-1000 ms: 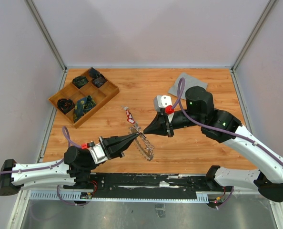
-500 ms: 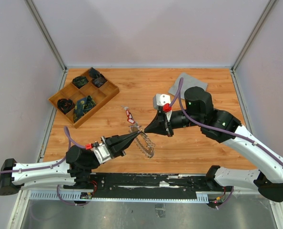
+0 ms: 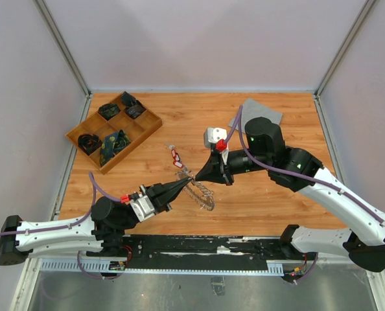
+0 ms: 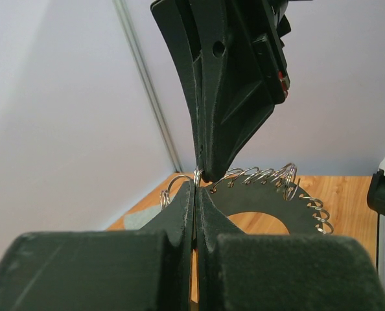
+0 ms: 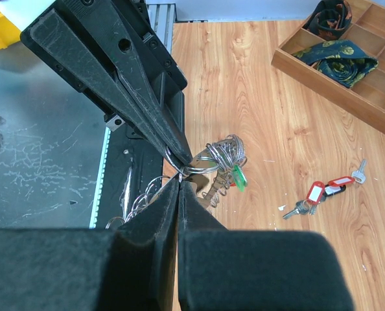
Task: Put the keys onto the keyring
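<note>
Left fingers (image 4: 178,217) and right fingers (image 5: 161,217) pressed together, pinching keyring (image 3: 201,196) rim, tip to tip | green-tagged key (image 5: 238,176) seemingly on | red-tagged keys (image 5: 319,194) left on table (image 5: 277,123)

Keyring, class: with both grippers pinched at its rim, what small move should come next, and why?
Probably the right gripper opens and backs off while the left gripper holds the keyring up. Both shut tips meet on one rim loop, a green-tagged key seems to hang there, and red-tagged keys lie apart below.

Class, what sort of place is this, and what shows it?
Likely a robotics lab test cell: left arm and right arm bolted at a wooden table enclosed by plain white walls.
</note>
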